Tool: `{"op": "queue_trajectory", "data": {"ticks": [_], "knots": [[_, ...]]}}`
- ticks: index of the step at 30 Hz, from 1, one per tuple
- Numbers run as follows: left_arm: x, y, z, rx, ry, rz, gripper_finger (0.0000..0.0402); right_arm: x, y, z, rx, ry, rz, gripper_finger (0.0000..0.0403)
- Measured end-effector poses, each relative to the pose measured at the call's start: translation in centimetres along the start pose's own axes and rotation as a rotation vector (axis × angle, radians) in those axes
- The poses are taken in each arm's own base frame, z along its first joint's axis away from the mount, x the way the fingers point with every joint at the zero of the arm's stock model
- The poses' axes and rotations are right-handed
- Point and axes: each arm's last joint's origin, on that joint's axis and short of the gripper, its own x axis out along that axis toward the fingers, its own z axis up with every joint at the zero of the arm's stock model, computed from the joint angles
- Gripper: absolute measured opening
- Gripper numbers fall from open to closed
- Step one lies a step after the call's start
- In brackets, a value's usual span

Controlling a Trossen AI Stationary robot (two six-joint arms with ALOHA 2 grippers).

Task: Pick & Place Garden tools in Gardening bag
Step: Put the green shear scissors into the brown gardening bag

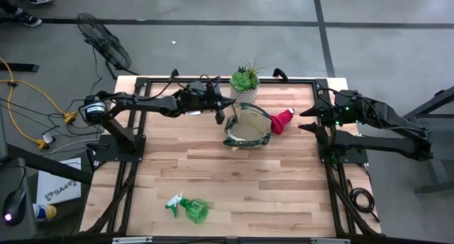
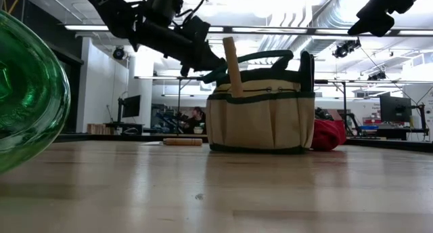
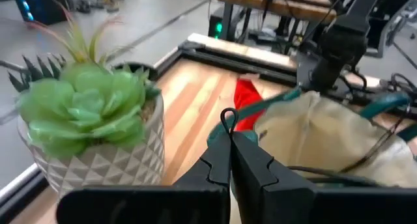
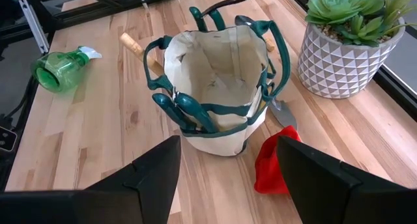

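Observation:
The khaki gardening bag (image 1: 247, 128) stands upright on the table's far middle, and it also shows in the right wrist view (image 4: 215, 87). Tool handles stick up from its outer pockets, among them a wooden handle (image 2: 232, 67). Another wooden handle (image 2: 183, 141) lies on the table to the bag's left. The red cone (image 1: 281, 120) lies against the bag's right side. The green spray bottle (image 1: 189, 208) lies near the front edge. My left gripper (image 1: 220, 111) is above the table just left of the bag, shut on a thin dark loop (image 3: 228, 117). My right gripper (image 1: 307, 120) is open and empty, right of the cone. My left gripper pinches the thin dark loop (image 3: 227, 123) between its two fingertips (image 3: 218, 159), and the loop's upper end stands out past them. The fingers point toward the table's right, at the bag. What the loop belongs to is hidden by the fingers.
A green succulent in a white patterned pot (image 1: 244, 84) stands at the far edge, just behind the bag and close to my left gripper. A metal trowel blade (image 4: 284, 113) lies between the bag and the cone. The table's front half is bare wood apart from the spray bottle.

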Motion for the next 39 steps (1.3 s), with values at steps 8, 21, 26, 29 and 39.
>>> {"op": "queue_trajectory", "data": {"ticks": [8,21,26,29,39], "knots": [[-0.9,0.7,1.3,0.001,-0.06,0.069,0.0,0.0,0.0,0.0,0.0,0.0,0.0,0.0244],[-1.4,2.3,0.6,0.019,0.051,0.038,0.0,0.0,0.0,0.0,0.0,0.0,0.0,0.0244],[-1.2,0.7,0.4,0.065,0.073,-0.106,0.0,0.0,0.0,0.0,0.0,0.0,0.0,0.0244],[-1.2,0.6,0.1,0.102,0.101,-0.095,0.0,0.0,0.0,0.0,0.0,0.0,0.0,0.0244],[-1.6,0.8,0.1,0.104,0.124,0.002,0.0003,0.0,0.0,0.0,0.0,0.0,0.0,0.0244]]}}
